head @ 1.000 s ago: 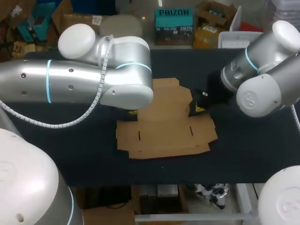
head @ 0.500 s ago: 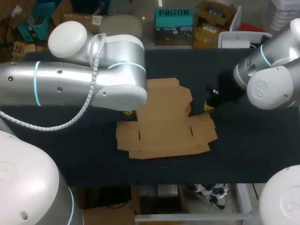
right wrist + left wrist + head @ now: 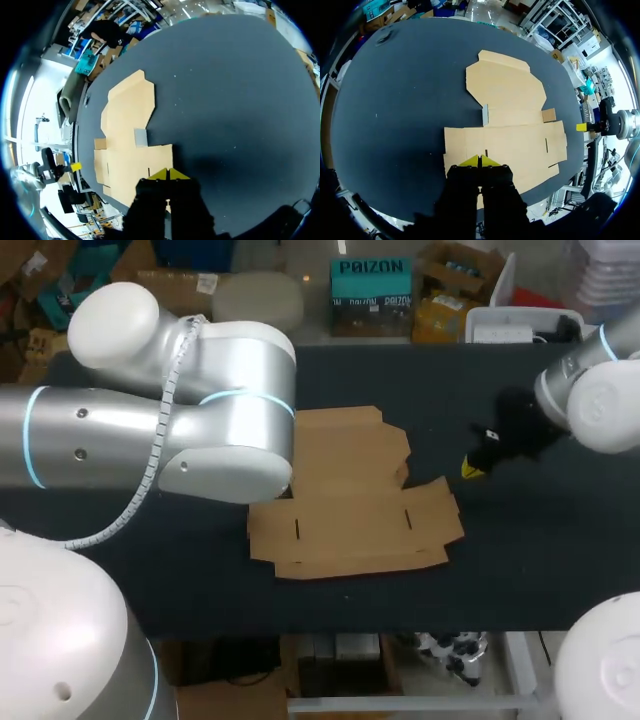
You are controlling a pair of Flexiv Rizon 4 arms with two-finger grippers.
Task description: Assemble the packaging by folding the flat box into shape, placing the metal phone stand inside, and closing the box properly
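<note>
While flat on the table (image 3: 530,560), cardboard box (image 3: 350,502) near right tool (image 3: 474,466), apart.

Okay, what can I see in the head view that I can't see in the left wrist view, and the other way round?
Only the head view: the left arm itself, which covers the left edge of the flat box and hides its own gripper. Only the left wrist view: the left gripper, yellow tips together, over the box's near panel, and that left edge uncovered. Both: the box lying unfolded on the dark table, and the right gripper off to its side, clear of the cardboard.
</note>
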